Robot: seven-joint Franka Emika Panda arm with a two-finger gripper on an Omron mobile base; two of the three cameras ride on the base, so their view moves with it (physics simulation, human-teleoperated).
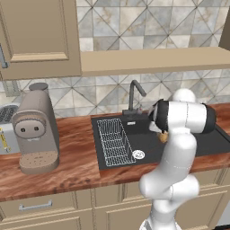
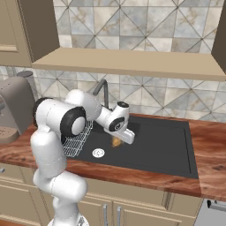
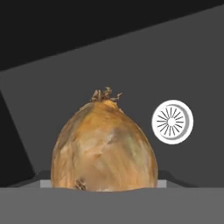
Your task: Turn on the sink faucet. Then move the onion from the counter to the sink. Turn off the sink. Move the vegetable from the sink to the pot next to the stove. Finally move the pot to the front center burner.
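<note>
A brown onion (image 3: 104, 144) looms close in the hand view, just in front of the hand and covering the finger tips. My gripper (image 2: 121, 139) reaches out over the black sink (image 2: 159, 145) and is shut on the onion (image 2: 116, 141), well above the basin floor. In the left base view the arm's forearm hides most of the hand, and a bit of the onion (image 1: 164, 136) peeks out below it. The dark faucet (image 2: 102, 90) stands at the back rim of the sink (image 1: 148, 148), its spout (image 1: 137, 87) pointing over the basin. The pot and stove are out of view.
A white drain (image 3: 172, 122) sits in the basin floor. A wire rack (image 1: 114, 141) lies in the sink's left part. A coffee machine (image 1: 36, 130) and a toaster (image 1: 5, 130) stand on the wooden counter to the left. A shelf (image 2: 128, 64) hangs above.
</note>
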